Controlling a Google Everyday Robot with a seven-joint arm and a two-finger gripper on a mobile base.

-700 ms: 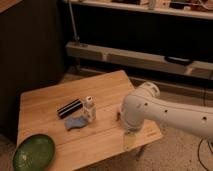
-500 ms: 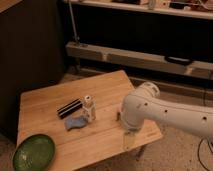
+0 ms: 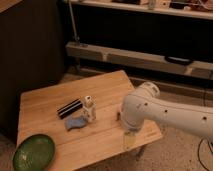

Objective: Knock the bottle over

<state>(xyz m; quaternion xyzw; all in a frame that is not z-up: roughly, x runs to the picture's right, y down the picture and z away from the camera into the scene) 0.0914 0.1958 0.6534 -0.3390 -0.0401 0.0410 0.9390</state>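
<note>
The bottle (image 3: 89, 108) is small, slim and whitish with a white cap. It stands upright near the middle of the wooden table (image 3: 107, 87). My white arm (image 3: 150, 110) reaches in from the right over the table's right front part. My gripper (image 3: 129, 140) hangs below the arm's bulky joint, near the table's front edge, to the right of the bottle and well apart from it. It holds nothing that I can see.
A flat black bar (image 3: 70, 108) lies just left of the bottle. A blue cloth-like item (image 3: 76, 122) lies in front of it. A green plate (image 3: 34, 152) sits at the front left corner. Dark shelving (image 3: 145, 55) stands behind the table.
</note>
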